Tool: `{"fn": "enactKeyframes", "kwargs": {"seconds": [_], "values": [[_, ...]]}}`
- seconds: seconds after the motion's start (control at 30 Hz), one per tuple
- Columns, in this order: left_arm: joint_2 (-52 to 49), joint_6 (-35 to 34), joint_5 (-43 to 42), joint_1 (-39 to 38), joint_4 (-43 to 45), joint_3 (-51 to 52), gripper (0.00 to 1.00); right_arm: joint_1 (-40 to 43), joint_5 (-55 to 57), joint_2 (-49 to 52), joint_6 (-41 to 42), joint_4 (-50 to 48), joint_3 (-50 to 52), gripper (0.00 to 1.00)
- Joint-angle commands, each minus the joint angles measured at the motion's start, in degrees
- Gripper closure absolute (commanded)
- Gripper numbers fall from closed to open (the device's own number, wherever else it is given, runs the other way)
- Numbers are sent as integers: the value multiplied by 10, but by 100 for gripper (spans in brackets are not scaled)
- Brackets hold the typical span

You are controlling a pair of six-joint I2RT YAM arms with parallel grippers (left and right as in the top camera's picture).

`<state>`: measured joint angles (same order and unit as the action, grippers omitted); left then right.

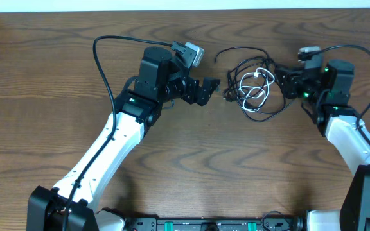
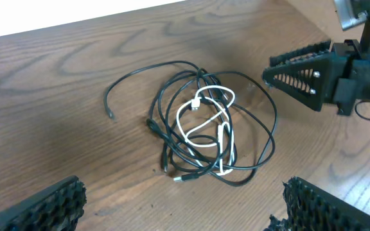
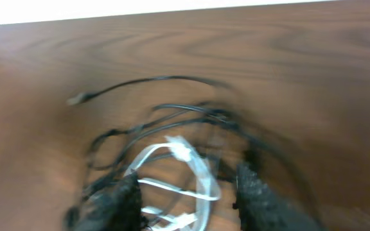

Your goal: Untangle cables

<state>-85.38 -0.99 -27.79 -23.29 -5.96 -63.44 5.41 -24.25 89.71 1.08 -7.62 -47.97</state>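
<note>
As seen from overhead, the tangled cables (image 1: 252,90) lie on the table (image 1: 56,77) between the two arms, with black loops wound around a shorter white cable (image 1: 261,80). The left claw (image 1: 214,86) sits just beside the bundle's left edge; the right claw (image 1: 286,83) is at its right edge. From the left wrist, the left claw's fingers (image 2: 50,205) stand wide with nothing gripped, and the bundle lies ahead of them. From the right wrist, which is blurred, the right claw's fingers (image 3: 262,192) stand partly apart with white and black loops in the gap; contact cannot be determined
</note>
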Motion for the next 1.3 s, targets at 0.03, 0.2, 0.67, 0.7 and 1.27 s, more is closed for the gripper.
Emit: {"fn": "enactKeyframes", "kwargs": {"seconds": [0.03, 0.2, 0.67, 0.7, 1.27], "values": [[3, 12, -16, 1, -3, 0, 2, 11, 143, -5, -3, 31, -7, 23], [-10, 12, -17, 1, -17, 0, 2, 21, 207, 23, -38, 54, -7, 20], [-11, 12, -16, 1, -17, 0, 2, 74, 221, 104, 2, 17, -7, 18], [-11, 12, -16, 1, -17, 0, 3, 75, 221, 104, 2, 14, -7, 18], [-26, 12, -16, 1, -16, 1, 2, 124, -179, 71, 128, -130, -7, 23]]}}
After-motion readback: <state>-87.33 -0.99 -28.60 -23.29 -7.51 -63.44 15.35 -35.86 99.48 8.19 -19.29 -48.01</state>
